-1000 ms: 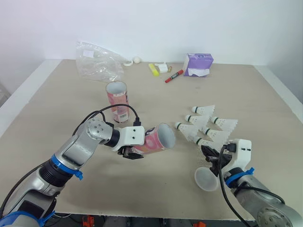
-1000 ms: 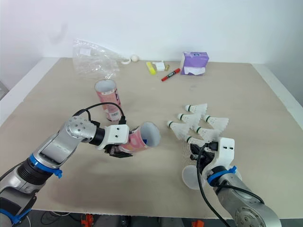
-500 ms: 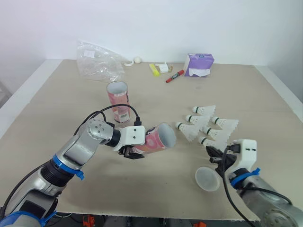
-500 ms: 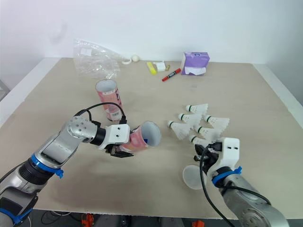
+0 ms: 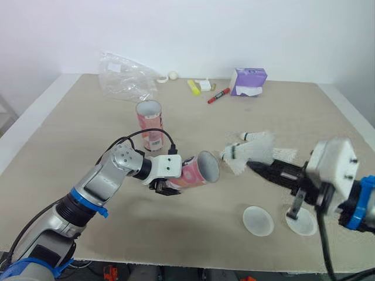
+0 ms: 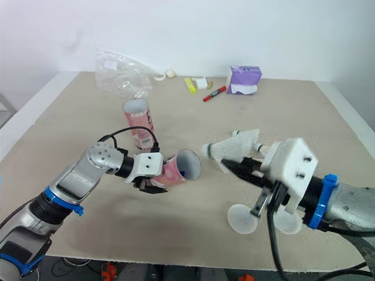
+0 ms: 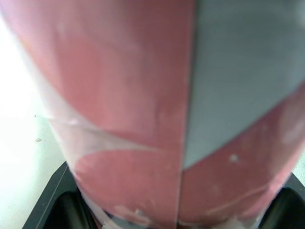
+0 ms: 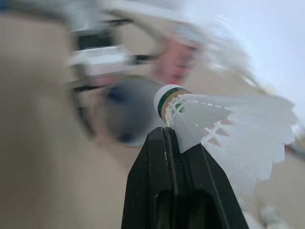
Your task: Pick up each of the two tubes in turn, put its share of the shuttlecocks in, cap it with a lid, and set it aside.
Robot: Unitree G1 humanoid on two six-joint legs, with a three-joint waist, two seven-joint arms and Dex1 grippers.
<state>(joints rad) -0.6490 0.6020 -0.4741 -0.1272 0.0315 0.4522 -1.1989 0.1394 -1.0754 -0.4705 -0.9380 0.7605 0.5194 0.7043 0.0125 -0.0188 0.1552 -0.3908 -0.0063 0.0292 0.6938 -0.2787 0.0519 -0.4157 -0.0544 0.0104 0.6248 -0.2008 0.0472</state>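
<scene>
Right wrist view has the right tool (image 8: 167, 136) with its 2 black fingers pressed together on a white shuttlecock (image 8: 224, 124), pinching the feather skirt just behind the green-banded cork. The cork points toward a blurred round opening beyond it.

From the head cameras, that opening is the mouth of the pink tube (image 5: 196, 171), which the left tool (image 5: 166, 186) holds clamped around its body, tilted low with its bottom end at the desk (image 5: 76, 129), raised mouth facing the robot's right. In the left wrist view the tube's wall sits squarely between the 2 fingers. The held shuttlecock is near the mouth, apart from it, not yet inside.

A second tube (image 5: 150, 124) stands upright on the desk behind the left arm, open at the top. 2 lids (image 5: 258, 220) lie flat side by side near the front edge, below the right tool. Other shuttlecocks (image 5: 249, 136) lie on the desk behind the held one, too blurred to count.

Along the far edge sit a plastic bag (image 5: 123, 85), a red marker (image 5: 218, 95) and a purple pack (image 5: 249, 81).
</scene>
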